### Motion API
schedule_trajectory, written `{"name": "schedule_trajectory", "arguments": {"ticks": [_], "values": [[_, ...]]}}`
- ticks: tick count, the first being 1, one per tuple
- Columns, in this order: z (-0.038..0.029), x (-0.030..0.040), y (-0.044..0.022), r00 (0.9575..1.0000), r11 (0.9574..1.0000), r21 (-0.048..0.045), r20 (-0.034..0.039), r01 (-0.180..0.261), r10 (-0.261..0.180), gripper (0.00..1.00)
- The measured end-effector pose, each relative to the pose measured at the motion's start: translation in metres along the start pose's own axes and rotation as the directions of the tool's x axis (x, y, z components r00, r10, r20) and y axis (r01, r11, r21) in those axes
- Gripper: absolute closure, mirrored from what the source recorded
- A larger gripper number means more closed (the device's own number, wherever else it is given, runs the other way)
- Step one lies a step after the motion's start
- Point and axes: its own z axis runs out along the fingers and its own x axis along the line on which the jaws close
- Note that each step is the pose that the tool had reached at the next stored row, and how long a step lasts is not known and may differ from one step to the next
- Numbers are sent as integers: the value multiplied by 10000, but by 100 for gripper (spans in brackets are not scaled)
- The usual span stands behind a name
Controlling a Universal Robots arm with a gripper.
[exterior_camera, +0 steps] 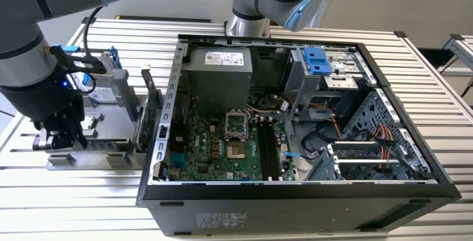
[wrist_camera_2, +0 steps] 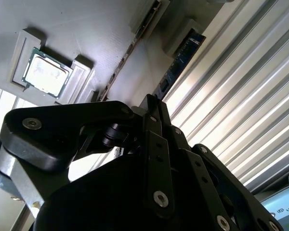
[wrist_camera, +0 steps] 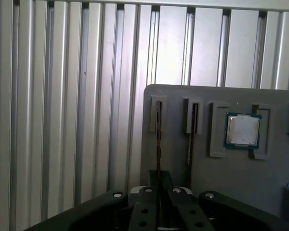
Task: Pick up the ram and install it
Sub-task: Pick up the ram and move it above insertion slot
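The ram (wrist_camera: 158, 134) is a thin green stick held on edge above a slot of the grey parts holder (wrist_camera: 221, 183). In the second wrist view the ram (wrist_camera_2: 179, 62) runs straight up to my fingertips. My gripper (wrist_camera: 157, 175) sits low over the holder with its black fingers drawn together on the stick's near end, the stick lifted out of its slot. In the exterior view my gripper (exterior_camera: 63, 138) hangs over the holder (exterior_camera: 96, 158) at the exterior view's left, beside the open computer case (exterior_camera: 296, 191).
A second stick (wrist_camera: 191, 130) stands in the neighbouring slot, and a processor chip (wrist_camera: 242, 130) lies in a recess beyond it. A green expansion card (exterior_camera: 152, 119) stands between holder and case. The motherboard's long memory slots (exterior_camera: 267, 149) lie inside the case. Another arm's base (exterior_camera: 247, 25) stands behind.
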Motion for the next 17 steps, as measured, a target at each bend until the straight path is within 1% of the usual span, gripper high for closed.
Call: {"name": "schedule_trajectory", "arguments": {"ticks": [6,17], "values": [[-40,1,0,10000,10000,0,0,-1,1,100],[-133,5,1,10000,10000,1,1,-1,1,100]]}}
